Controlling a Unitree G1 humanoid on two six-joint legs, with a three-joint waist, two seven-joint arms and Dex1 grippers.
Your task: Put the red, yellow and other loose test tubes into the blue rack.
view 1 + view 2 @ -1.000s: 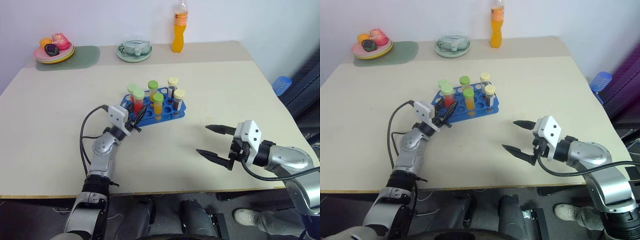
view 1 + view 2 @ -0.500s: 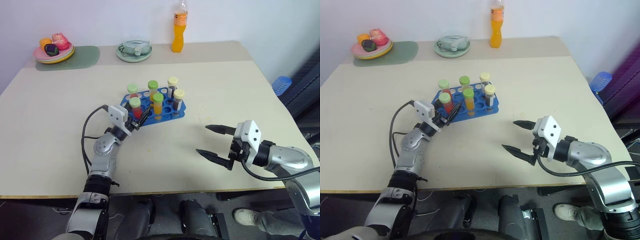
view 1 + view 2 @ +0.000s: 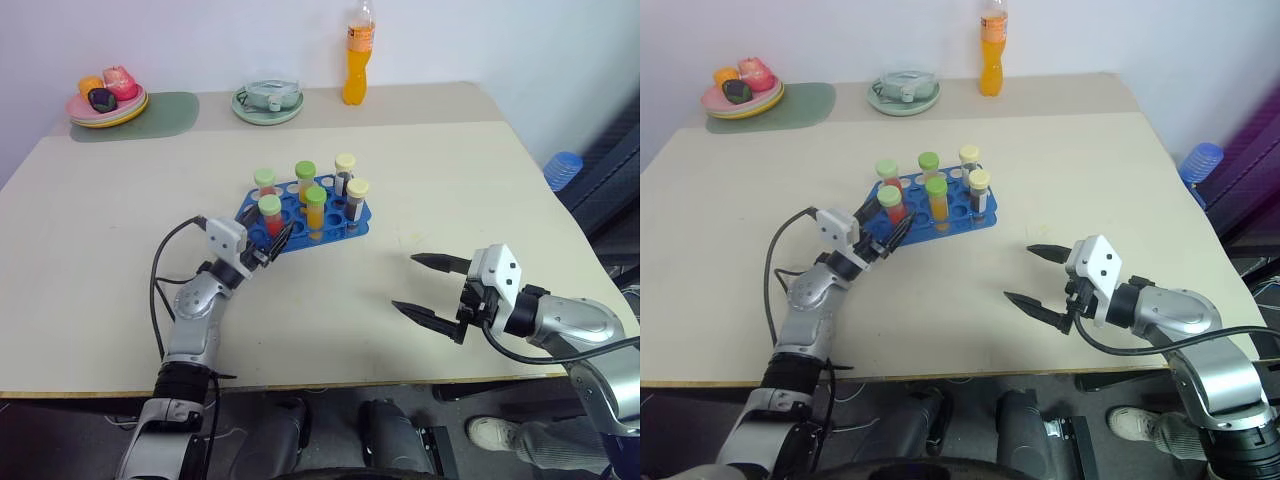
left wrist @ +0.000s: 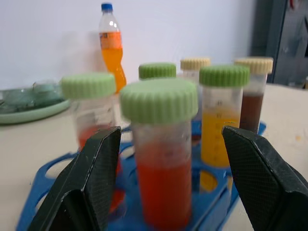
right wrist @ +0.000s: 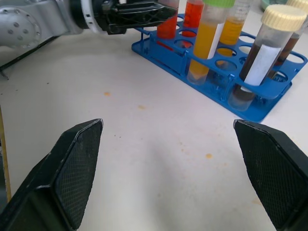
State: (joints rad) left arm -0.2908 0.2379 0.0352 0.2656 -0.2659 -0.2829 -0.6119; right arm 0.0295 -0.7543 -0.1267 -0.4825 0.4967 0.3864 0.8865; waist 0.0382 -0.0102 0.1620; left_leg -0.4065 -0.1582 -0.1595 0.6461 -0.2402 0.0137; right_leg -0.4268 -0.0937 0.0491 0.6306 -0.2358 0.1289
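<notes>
1. Two tools, nearest: right tool (image 3: 428,287) hangs over bare surface (image 3: 120,200), fingers wide apart, holding nothing, well apart from the rack.
2. Left tool (image 3: 277,240), fingers apart either side of the red tube (image 3: 270,214), not gripping it; the tube stands in a near-corner hole.
3. Blue rack (image 3: 352,227), mid-surface: six capped tubes upright, including a yellow tube (image 3: 315,209).
4. Loose tubes on the surface: none seen; task looks near complete.
</notes>
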